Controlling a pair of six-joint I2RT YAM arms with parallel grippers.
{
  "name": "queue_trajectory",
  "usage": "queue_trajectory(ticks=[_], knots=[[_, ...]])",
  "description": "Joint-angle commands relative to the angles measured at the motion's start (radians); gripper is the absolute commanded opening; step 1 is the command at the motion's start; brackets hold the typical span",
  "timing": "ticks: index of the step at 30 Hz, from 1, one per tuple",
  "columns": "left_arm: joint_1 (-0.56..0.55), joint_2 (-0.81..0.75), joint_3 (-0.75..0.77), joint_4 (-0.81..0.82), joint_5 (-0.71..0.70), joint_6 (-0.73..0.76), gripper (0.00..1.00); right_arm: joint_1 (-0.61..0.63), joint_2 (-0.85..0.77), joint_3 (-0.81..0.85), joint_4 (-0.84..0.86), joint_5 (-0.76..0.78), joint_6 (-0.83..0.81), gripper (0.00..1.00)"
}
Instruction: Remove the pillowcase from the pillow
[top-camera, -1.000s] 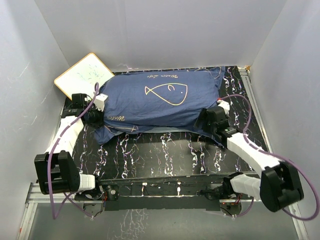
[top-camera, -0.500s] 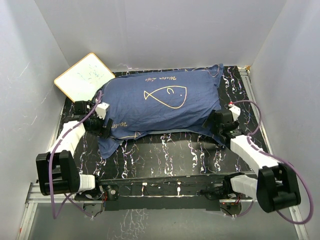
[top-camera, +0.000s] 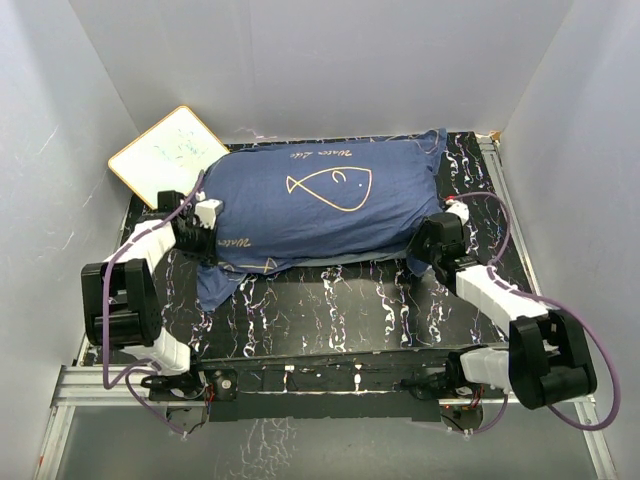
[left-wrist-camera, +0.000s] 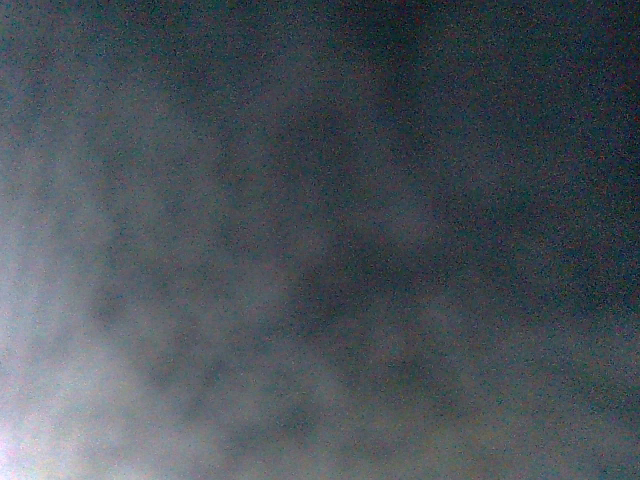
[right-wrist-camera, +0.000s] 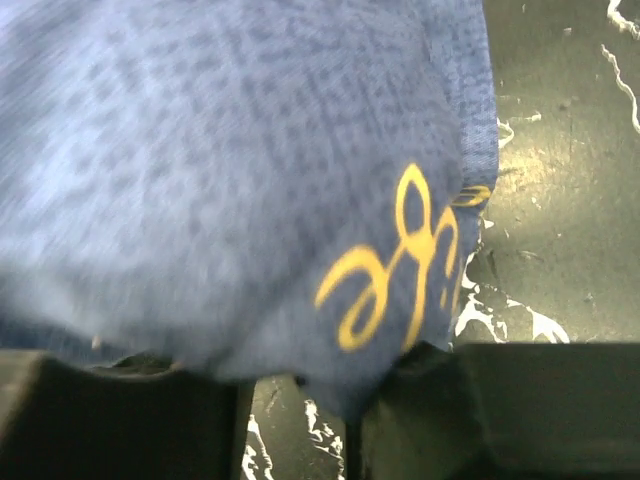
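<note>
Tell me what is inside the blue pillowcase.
The pillowcase lies plump and full on the table, so something fills it. The filling itself is covered by cloth in every view; no pillow shows.

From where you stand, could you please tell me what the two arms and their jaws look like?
Both the left arm and right arm have white links between bulky black joints, each trailed by a looping purple cable. The left gripper is black; the right gripper shows blocky black jaws.
</note>
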Motion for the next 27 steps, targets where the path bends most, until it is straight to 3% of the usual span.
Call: queue_trajectory(ticks=[1,2,3,10,18,24,27], knots=[[0.004,-0.106,0.14,-0.135,0.08,0.012,0.0,-0.003,-0.101,0.021,0.113,0.028,-0.02,0.22],[0.005,-0.126,0.167,-0.17,0.094,0.021,0.0,-0.003,-0.12,0.02,0.108,0.028,-0.016,0.11],[0.004,-0.148,0.2,-0.207,0.106,0.026,0.0,-0.003,-0.144,0.021,0.099,0.028,-0.013,0.08],[0.004,-0.262,0.41,-0.46,0.128,0.08,0.0,0.011,-0.376,0.086,-0.057,0.091,0.001,0.08],[0.005,-0.361,0.664,-0.574,0.109,0.058,0.0,0.013,-0.635,0.268,-0.229,0.175,0.007,0.08],[0.004,-0.303,1.039,-0.705,0.143,0.006,0.0,0.012,-0.662,0.475,-0.259,0.199,0.008,0.08],[0.005,-0.267,1.104,-0.74,0.172,-0.03,0.0,0.012,-0.577,0.58,-0.272,0.22,0.012,0.08]])
